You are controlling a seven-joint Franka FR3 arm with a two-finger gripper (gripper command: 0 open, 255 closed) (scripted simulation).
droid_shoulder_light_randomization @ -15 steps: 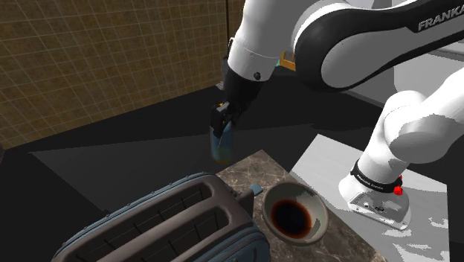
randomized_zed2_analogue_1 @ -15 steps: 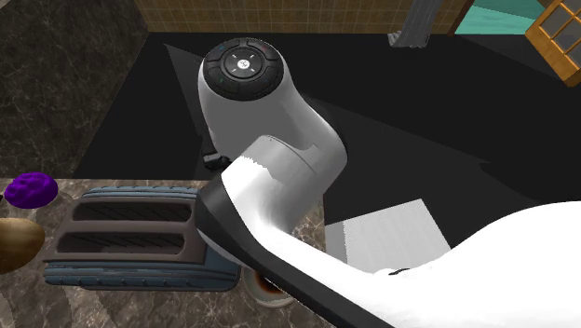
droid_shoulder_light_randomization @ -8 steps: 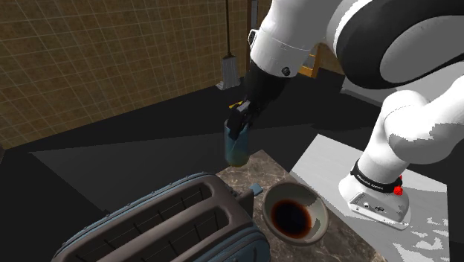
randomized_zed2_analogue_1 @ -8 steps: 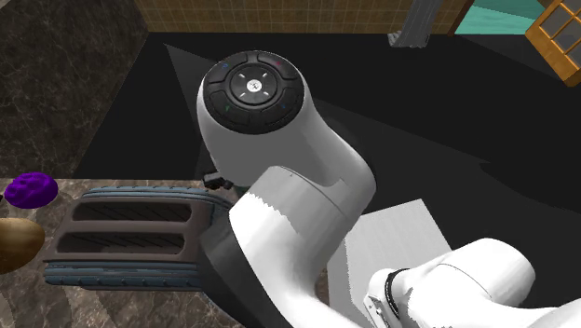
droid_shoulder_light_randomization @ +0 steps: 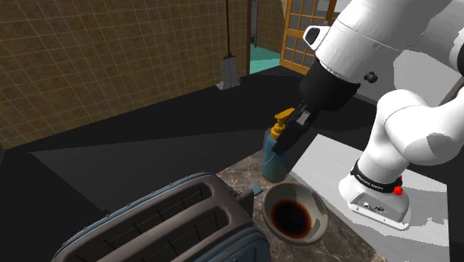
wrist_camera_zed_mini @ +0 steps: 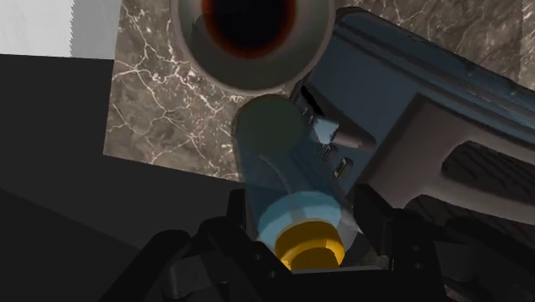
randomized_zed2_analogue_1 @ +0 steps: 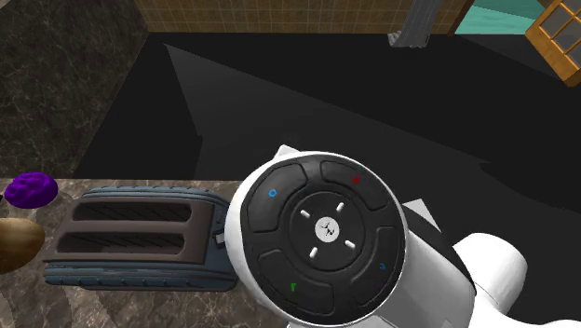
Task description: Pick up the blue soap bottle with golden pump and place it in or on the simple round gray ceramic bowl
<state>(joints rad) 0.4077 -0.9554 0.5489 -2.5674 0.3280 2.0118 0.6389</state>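
A brown tiled wall (droid_shoulder_light_randomization: 74, 67) stands behind a dark marble counter (wrist_camera_zed_mini: 171, 111) veined in white. Over the counter's edge hangs the soap bottle (droid_shoulder_light_randomization: 272, 158), a translucent blue cylinder with a rounded base, a paler collar and a golden pump (droid_shoulder_light_randomization: 283, 117) on top. The black gripper (droid_shoulder_light_randomization: 288, 135) has its fingers pressed in on the bottle's neck from both sides, gripping it just beside the bowl (droid_shoulder_light_randomization: 321, 216). The bowl is round, smooth and grey, with a dark reddish hollow. Next to it sits a blue-grey two-slot toaster (droid_shoulder_light_randomization: 171, 223), ribbed along its base.
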